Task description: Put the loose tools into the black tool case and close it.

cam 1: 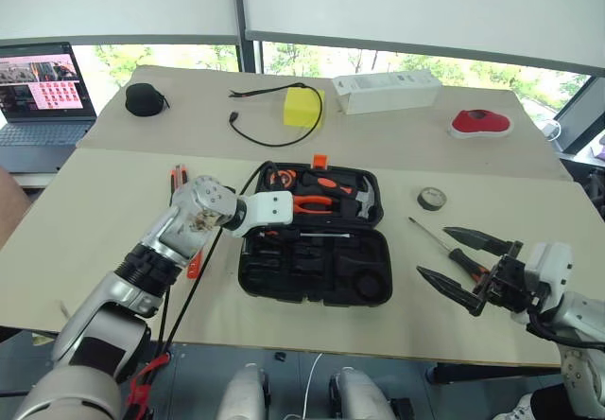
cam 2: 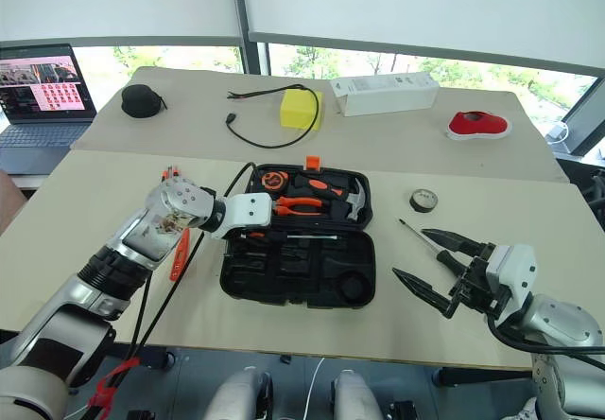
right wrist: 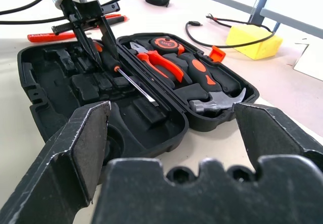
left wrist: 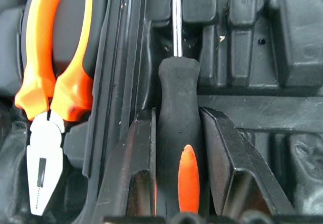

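Black case [cam 1: 312,278] open at frame centre; left gripper [left wrist: 176,183] clamps screwdriver [left wrist: 177,113] over near half's slots. Right gripper [cam 1: 463,261] wide, empty. Next, I judge: seat it, release.

Two head cameras are looking forward and down across the table [cam 1: 85,212], sharing the open black tool case [cam 1: 312,278]. The left wrist camera is sitting very close inside it (almost touching); the right wrist camera is viewing it low, from farther off.
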Action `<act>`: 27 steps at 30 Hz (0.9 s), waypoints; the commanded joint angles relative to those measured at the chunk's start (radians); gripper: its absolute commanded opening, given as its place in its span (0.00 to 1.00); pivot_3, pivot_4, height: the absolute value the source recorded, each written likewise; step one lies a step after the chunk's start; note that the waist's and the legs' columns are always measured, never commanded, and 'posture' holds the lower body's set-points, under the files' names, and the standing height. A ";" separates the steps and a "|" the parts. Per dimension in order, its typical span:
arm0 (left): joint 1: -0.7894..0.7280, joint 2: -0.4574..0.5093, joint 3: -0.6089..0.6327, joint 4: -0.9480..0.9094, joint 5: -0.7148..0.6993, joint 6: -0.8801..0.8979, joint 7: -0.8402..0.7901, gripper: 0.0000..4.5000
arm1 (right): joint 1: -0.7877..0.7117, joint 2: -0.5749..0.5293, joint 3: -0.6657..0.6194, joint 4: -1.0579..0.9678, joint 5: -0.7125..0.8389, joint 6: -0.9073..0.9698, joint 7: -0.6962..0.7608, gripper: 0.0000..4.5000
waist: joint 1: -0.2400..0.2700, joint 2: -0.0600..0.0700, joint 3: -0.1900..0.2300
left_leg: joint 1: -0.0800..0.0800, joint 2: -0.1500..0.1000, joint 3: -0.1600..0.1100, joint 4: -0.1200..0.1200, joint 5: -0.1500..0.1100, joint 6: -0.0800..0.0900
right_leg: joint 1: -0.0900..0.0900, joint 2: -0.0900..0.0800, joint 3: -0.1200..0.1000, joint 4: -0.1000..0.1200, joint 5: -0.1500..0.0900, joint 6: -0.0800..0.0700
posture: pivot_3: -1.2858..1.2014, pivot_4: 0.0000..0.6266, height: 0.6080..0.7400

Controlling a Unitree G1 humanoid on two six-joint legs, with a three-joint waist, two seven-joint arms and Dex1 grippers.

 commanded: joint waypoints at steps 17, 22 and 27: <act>0.104 -0.113 0.239 0.036 -0.221 -0.149 0.083 0.54 | 0.021 0.008 -0.007 -0.066 0.026 0.015 -0.029 1.00 | -0.001 0.002 0.000 | -0.001 0.001 -0.001 0.007 -0.002 0.003 | 0.001 0.000 0.000 0.003 0.001 0.001 | 0.52 0.24 1.00; 0.109 -0.143 0.218 0.125 -0.189 -0.185 0.125 0.16 | 0.027 0.008 -0.010 -0.074 0.031 0.018 -0.039 1.00 | 0.004 0.002 0.000 | -0.002 0.000 -0.001 0.009 -0.002 0.003 | 0.001 0.000 0.000 0.004 0.001 0.002 | 0.52 0.24 1.00; 0.118 -0.157 0.185 0.147 -0.160 -0.145 0.138 0.01 | 0.036 0.011 -0.012 -0.086 0.034 0.021 -0.051 1.00 | 0.003 0.002 0.000 | -0.001 0.000 -0.001 0.009 -0.002 0.003 | 0.001 0.000 0.000 0.005 0.001 0.002 | 0.52 0.24 1.00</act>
